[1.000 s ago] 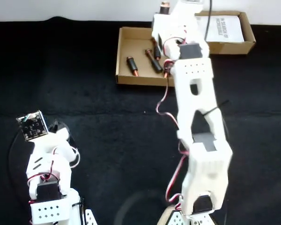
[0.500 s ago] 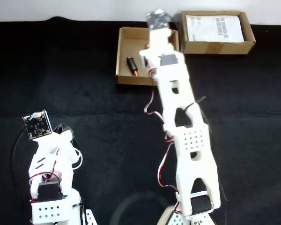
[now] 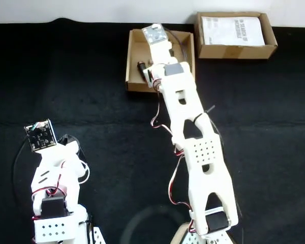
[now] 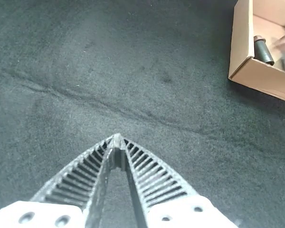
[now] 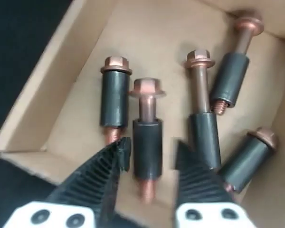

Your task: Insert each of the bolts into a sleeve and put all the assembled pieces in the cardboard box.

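Observation:
In the right wrist view several copper bolts in black sleeves lie on the floor of the cardboard box (image 5: 61,95). My right gripper (image 5: 151,152) hangs open just over the box, its fingers either side of one assembled piece (image 5: 147,140) with a small gap on each side. Other pieces (image 5: 115,97) (image 5: 203,121) lie beside it. In the high view the right arm stretches over the cardboard box (image 3: 133,56), and one piece (image 3: 142,69) shows beside the wrist. My left gripper (image 4: 118,140) is shut and holds nothing, low over the black cloth near the left arm's base.
A second cardboard box (image 3: 234,50) with a printed sheet stands at the back right. Black cloth (image 3: 91,101) covers the table. The near corner of the task box (image 4: 256,71) shows far off in the left wrist view.
The right arm has come down over the cardboard box and now covers part of it. The left arm shifted slightly at first, then kept still.

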